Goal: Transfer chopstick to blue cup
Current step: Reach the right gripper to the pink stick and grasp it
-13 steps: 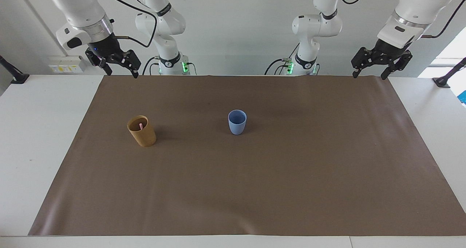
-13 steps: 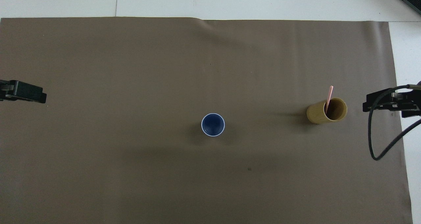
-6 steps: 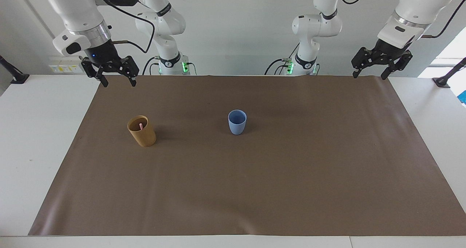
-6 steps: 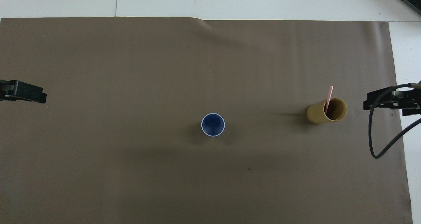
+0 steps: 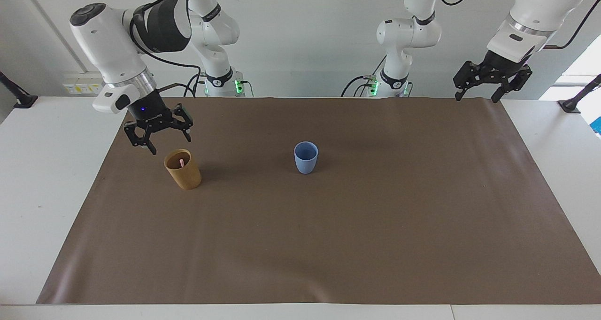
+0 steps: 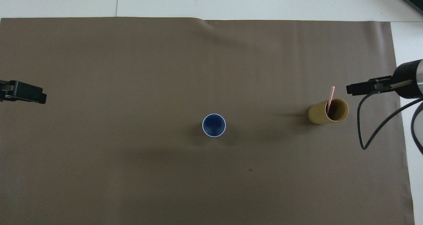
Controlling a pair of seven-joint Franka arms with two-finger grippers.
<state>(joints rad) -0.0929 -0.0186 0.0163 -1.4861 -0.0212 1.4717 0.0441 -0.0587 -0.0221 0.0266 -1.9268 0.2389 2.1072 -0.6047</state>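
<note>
Since the earlier frames the right gripper is seen to have been brought down and inward from the mat's edge at the robots' end; it is now still high, well above the tan cup and to its side. No other change is noted.

The fingers of the right gripper are spread apart and nothing is held between them. The left gripper is likewise spread and empty, and is kept waiting over the middle of the mat's left edge.

The pink chopstick is found standing in the tan cup, leaning on the rim. In the overhead view its long axis runs roughly from 6 to 12 o'clock, its free tip pointing away from the robots. The blue cup stands upright and empty near the mat's centre, well apart from the tan cup, toward 9 o'clock of it in the overhead view.

In the facing view the chopstick's exposed top lies at about 5 o'clock from the right gripper, below it. The right arm is judged plainly the nearer for the pick.

Most of the chopstick's length is hidden inside the tan cup. In the overhead view only the left gripper is cut off by the frame edge.
</note>
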